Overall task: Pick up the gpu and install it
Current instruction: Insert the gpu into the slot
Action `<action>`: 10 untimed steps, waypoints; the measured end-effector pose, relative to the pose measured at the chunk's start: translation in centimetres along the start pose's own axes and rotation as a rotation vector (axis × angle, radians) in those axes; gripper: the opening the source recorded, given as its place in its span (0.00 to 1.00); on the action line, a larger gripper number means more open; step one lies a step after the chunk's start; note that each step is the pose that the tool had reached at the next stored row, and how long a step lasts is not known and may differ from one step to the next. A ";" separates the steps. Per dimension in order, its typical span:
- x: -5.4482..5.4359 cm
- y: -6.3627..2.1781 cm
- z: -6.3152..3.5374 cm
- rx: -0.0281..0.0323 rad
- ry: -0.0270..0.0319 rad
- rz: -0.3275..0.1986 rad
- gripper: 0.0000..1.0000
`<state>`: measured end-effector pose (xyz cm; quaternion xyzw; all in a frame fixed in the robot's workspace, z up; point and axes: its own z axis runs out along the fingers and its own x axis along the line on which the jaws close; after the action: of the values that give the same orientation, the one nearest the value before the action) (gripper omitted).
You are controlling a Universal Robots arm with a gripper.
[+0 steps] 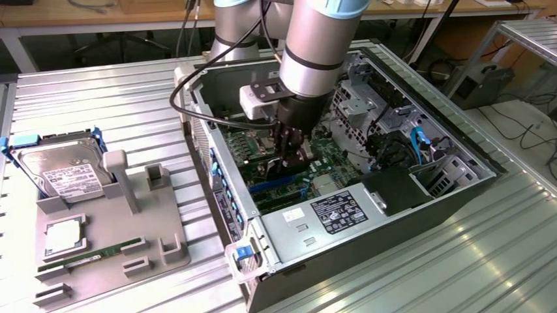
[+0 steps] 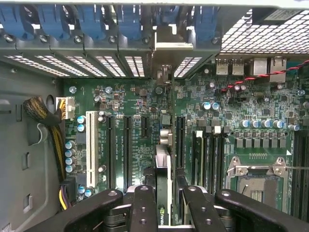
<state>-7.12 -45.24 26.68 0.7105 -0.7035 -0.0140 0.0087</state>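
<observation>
Exterior view: one arm reaches down into one open computer case lying on its side on the metal table. Its gripper sits low over the green motherboard, pinching the gpu, a dark card standing on edge just above the blue slots. The card's long axis runs roughly from the case's rear wall toward the drive cages. On the exterior view's left, one grey fixture tray carries one hard drive standing in blue rails, one processor chip and one green memory stick.

Wrist view: the gripper has its black fingers clamped on either side of the gpu, seen edge-on as a thin strip. Its length points toward the slot brackets at the case's rear wall, its silver bracket meeting them. It lies parallel to the black expansion slots and one white slot, with one empty CPU socket nearby.
</observation>
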 end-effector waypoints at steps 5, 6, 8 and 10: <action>0.0 0.00 0.01 0.0002 -0.0003 0.000 0.26; 0.0 -0.01 0.00 0.0002 -0.0003 0.000 0.26; 0.0 -0.08 -0.13 -0.0002 0.0007 0.000 0.26; 0.0 -0.21 -0.25 -0.0010 0.0011 0.000 0.26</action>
<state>-6.90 -45.28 26.92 0.7105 -0.7035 -0.0139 0.0095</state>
